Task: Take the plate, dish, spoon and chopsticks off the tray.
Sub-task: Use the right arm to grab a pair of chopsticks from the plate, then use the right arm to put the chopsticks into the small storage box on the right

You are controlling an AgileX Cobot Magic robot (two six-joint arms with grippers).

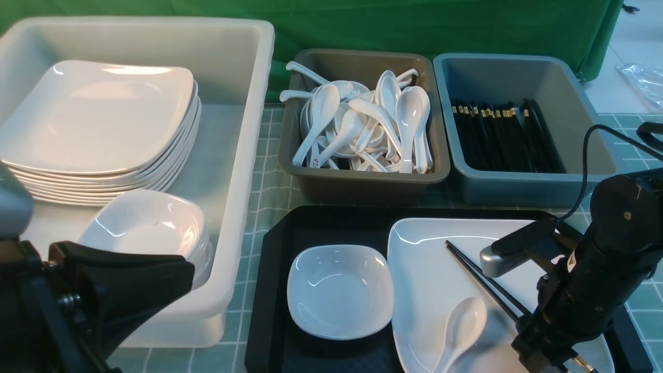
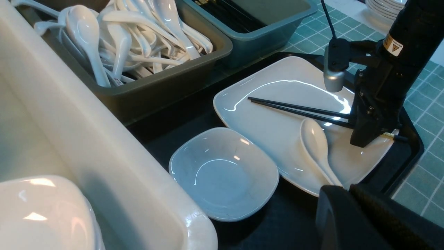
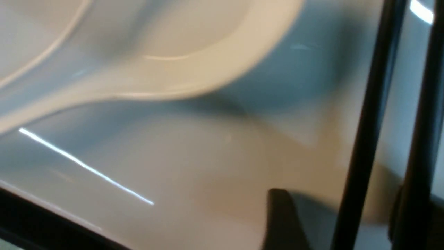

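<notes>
Found the right gripper [image 2: 360, 139] low on the plate [image 1: 435, 259], at the thick end of the chopsticks [image 1: 481, 275]. Noted its jaws apart, gripping nothing yet: in the right wrist view, one finger [image 3: 281, 218] standing clear of the nearer stick, the other half hidden behind the far one. Cannot tell whether both sticks lie inside the gap.

Logged the chopsticks flat on the plate, slanting across its right half. Logged the spoon [image 1: 463, 316] on the same plate, just beside the gripper, and the dish [image 1: 339, 290] on the tray [image 1: 279, 321] left of the plate, close against its edge. Saw the left gripper [image 1: 176, 277] in front of the white tub [image 1: 233, 155], closed tight, empty.

Risks, as judged:
- Closing on one stick only, if the far one sits outside the finger; would leave its mate behind.
- Pinching askew on glazed ware: expect sticks to roll, cross or squirt out.
- Pressing fingertips into the plate: may tip or shove it, jolting the spoon.
- Lifting from the thick end: expect thin tips to droop and swing, clipping the rim of the chopstick bin [image 1: 518, 83].
- Brushing the spoon on the way up, given how close it lies.
</notes>
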